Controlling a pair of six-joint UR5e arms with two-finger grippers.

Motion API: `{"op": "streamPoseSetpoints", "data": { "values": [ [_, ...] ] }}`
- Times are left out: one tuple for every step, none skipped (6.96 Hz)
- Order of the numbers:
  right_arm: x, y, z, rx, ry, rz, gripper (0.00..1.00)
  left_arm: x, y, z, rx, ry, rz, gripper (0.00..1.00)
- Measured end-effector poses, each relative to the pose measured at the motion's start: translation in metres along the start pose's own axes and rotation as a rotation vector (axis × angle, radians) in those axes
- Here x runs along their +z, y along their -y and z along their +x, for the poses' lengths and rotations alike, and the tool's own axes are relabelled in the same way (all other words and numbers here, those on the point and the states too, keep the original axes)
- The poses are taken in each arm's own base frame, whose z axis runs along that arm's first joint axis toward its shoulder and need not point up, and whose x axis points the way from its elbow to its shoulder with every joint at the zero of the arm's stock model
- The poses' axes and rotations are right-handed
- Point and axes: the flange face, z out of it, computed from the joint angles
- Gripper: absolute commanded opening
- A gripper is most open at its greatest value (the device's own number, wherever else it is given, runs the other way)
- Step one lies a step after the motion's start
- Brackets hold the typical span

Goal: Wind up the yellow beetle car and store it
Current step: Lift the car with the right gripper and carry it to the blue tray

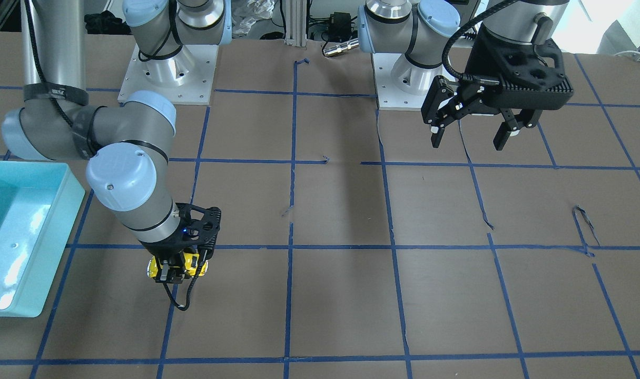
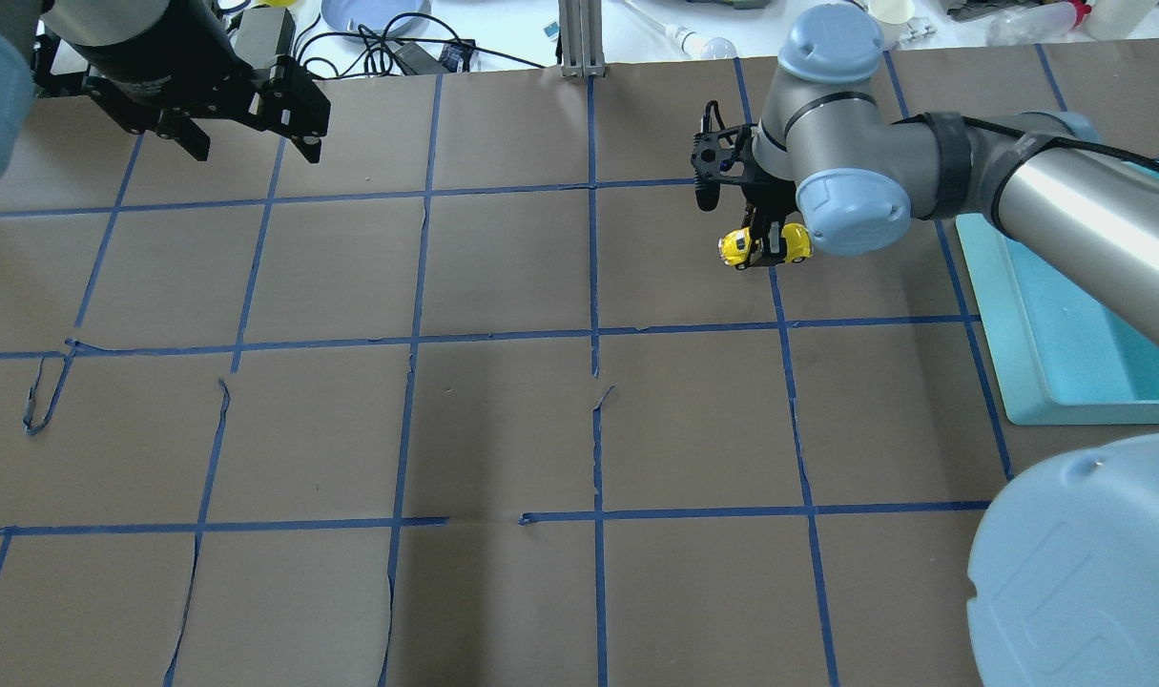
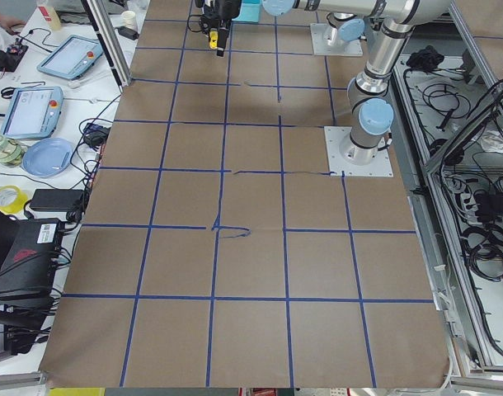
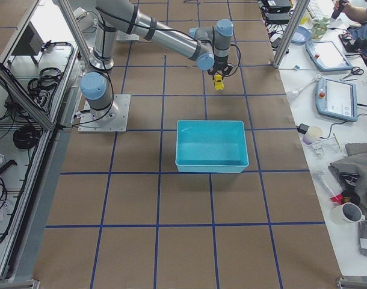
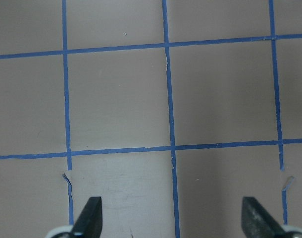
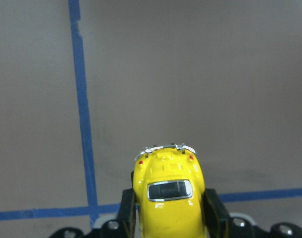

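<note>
Right wrist-mounted: right gripper (image 6: pixel 170 214) pinches the car (image 6: pixel 168 176) by its sides; light, glossy, likely slippery. Left gripper (image 1: pixel 468 139) hangs spread.

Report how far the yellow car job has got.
Done: the right gripper has the yellow car clamped. In hand: the car is held low over the table, short of the blue bin; whether it is wound cannot be told. Left: putting it in the bin. The left gripper hangs open, apart.

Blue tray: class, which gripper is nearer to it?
Right. The right gripper, gripping the yellow beetle car, is near the tray; the left gripper hangs open across the table.
</note>
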Motion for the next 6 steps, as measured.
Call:
{"op": "streamPoseSetpoints", "data": {
  "values": [
    [-0.023, -0.028, 0.01, 0.045, -0.024, -0.001, 0.29, -0.001, -0.001, 0.0, 0.001, 0.0, 0.001, 1.0],
    [-0.047, -0.064, 0.015, 0.104, -0.047, -0.001, 0.29, -0.001, -0.001, 0.0, 0.002, 0.0, 0.001, 1.0],
    [-0.067, -0.101, 0.016, 0.164, -0.064, 0.0, 0.28, -0.001, -0.001, 0.001, 0.004, 0.0, 0.0, 1.0],
    [-0.08, -0.135, 0.015, 0.222, -0.069, -0.002, 0.27, 0.0, -0.001, 0.001, 0.006, 0.0, -0.001, 1.0],
    [-0.087, -0.164, 0.013, 0.272, -0.067, -0.004, 0.26, 0.0, -0.001, 0.001, 0.008, 0.0, -0.001, 1.0],
    [-0.092, -0.192, 0.01, 0.318, -0.065, -0.008, 0.25, 0.0, 0.0, 0.001, 0.009, -0.001, -0.002, 1.0]
  ]
}}
